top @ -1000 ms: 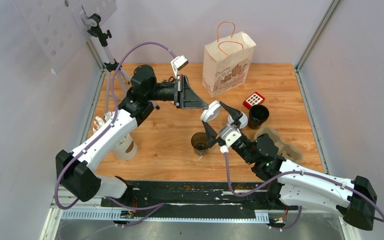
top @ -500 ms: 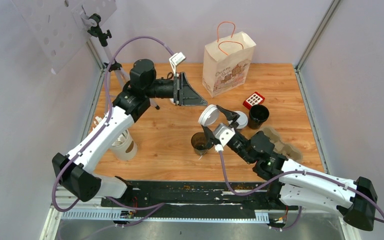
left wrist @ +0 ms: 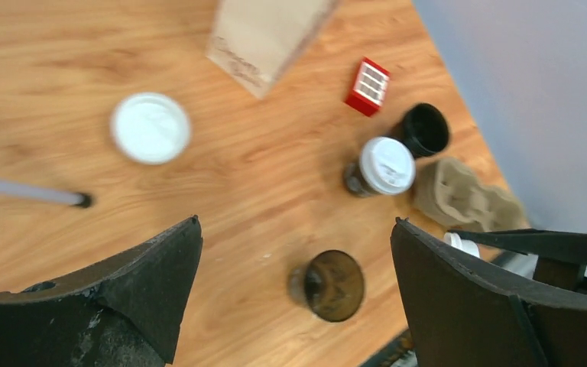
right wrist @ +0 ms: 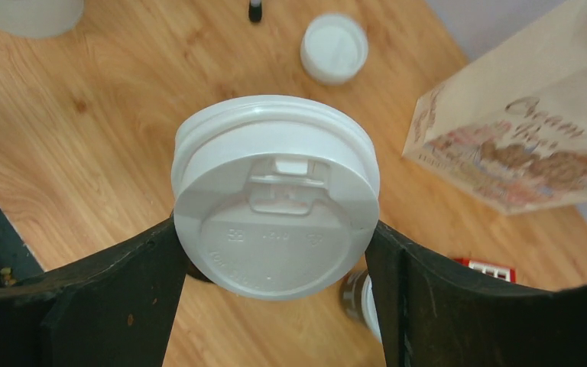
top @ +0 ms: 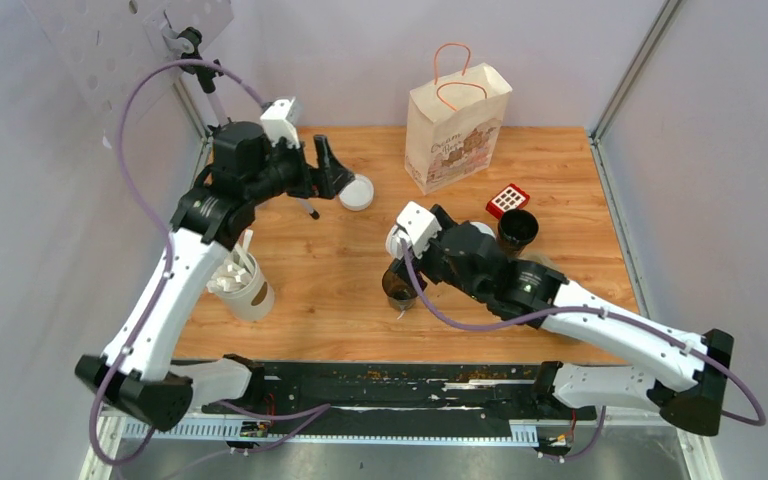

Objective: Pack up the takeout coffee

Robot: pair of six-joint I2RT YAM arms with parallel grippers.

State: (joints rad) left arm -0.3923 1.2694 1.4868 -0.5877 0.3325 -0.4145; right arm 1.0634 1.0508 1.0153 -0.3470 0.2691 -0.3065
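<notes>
Takeout coffee cup point(top: 398, 288), lidless, sits below right pincer point(right wrist: 275, 252) pinching sip lid point(right wrist: 275, 191): centre, keep level, press evenly; left pincer point(left wrist: 294, 229) spread, empty.

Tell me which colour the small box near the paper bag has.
The small box is red with white squares; the left wrist view shows it best.

The bag point(top: 457, 125) stands at the back of the bench point(top: 340, 270), a loose lid point(top: 357, 192) lying to its left. Right of the bag and nearer me lies a box point(top: 507, 199), an open cup point(top: 517, 230) just before it, a lidded cup point(left wrist: 383, 165) left of that, a tray point(left wrist: 466, 195) nearer still. A lidless cup point(top: 398, 287) stands mid-bench; the lid point(right wrist: 275, 195) between my right fingers point(right wrist: 99, 306) hangs above it. Far left stands another cup point(top: 245, 290).
</notes>
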